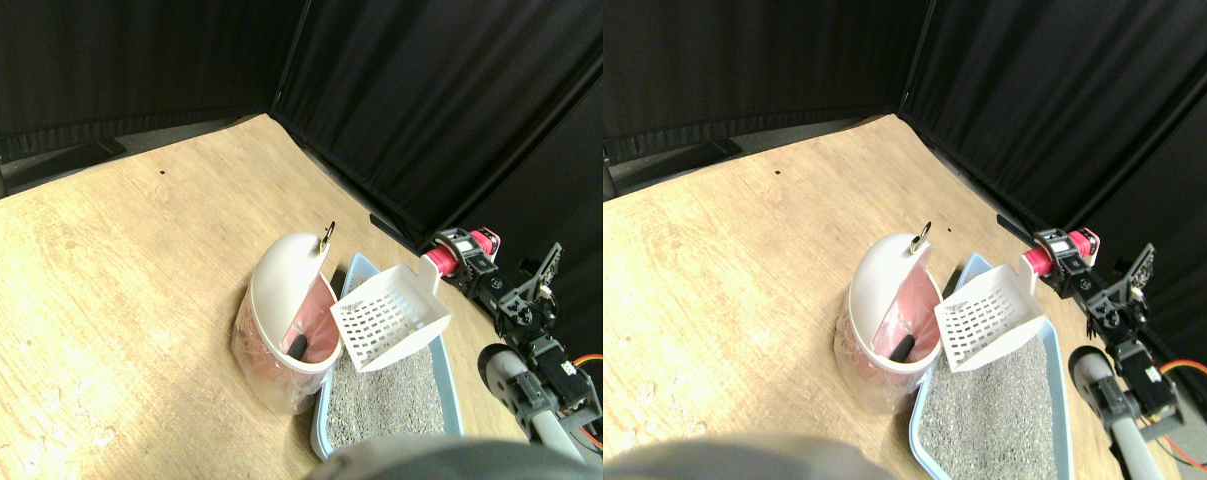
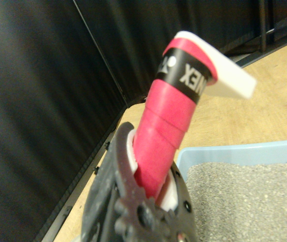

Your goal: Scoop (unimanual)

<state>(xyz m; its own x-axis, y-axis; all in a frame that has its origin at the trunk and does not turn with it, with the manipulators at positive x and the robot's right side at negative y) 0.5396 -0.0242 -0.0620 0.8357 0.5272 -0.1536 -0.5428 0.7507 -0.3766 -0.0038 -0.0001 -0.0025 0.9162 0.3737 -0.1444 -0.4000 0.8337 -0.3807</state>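
The white slotted scoop [image 1: 391, 316] hangs tilted over the far end of the blue litter tray [image 1: 452, 385], its open mouth just beside the white-and-pink bin [image 1: 283, 330] on the left, where a dark lump [image 1: 296, 347] already lies. The right gripper [image 1: 475, 268] appears clamped on the scoop's pink wrapped handle [image 2: 164, 132] — in the wrist view the jaw frame hugs its base. The scoop looks like light, stiff plastic, so the padded wrap is the sensible place to hold it — the grey litter [image 1: 383, 398] is loose and will sift through the slots.

White scoop [image 1: 391, 316] tilted above litter [image 1: 383, 400].
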